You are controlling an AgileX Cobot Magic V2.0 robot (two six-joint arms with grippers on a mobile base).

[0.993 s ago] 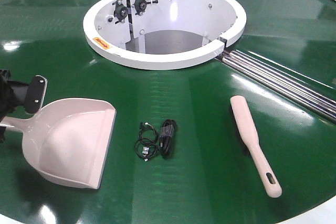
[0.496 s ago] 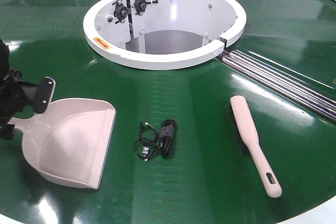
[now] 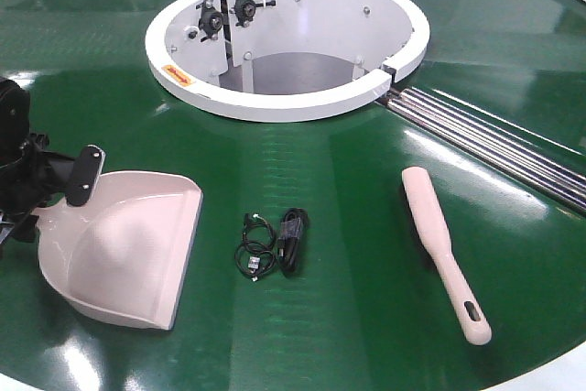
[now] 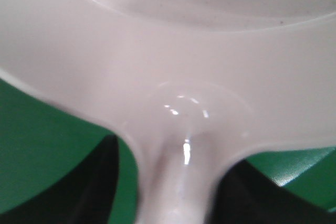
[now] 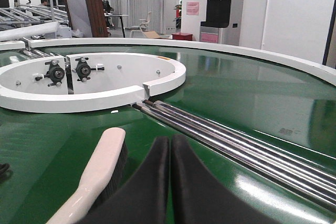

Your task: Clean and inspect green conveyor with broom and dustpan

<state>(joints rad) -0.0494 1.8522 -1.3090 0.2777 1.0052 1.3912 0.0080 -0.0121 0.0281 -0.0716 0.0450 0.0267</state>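
Two pale pink-beige plastic tools lie on the large glossy dark green conveyor belt (image 3: 348, 318), well apart from each other. The wide dustpan (image 3: 128, 249), a smooth scoop with raised sides and a domed back, is near the left edge of the surface. Its flat mouth faces right and its straight handle points left, so its long axis goes across the belt. The slim hand broom (image 3: 439, 244) lies near the right edge. Its long axis goes from far to near, slightly slanted; the flat head with dark bristles under it is at the far end, and the tapering handle with a slot hole points to the near edge.

Between them lies a small bundle of black cable (image 3: 275, 244). Beyond, a white ring-shaped hub (image 3: 284, 43) stands in the middle, and silver roller strips (image 3: 494, 148) run from it toward the right edge.

The left gripper (image 3: 46, 203) stands astride the dustpan handle, jaws apart; the wrist view shows a strip of green between one finger (image 4: 100, 182) and the handle. The right gripper (image 5: 169, 182) has its black jaws pressed together on nothing, well short of the broom.
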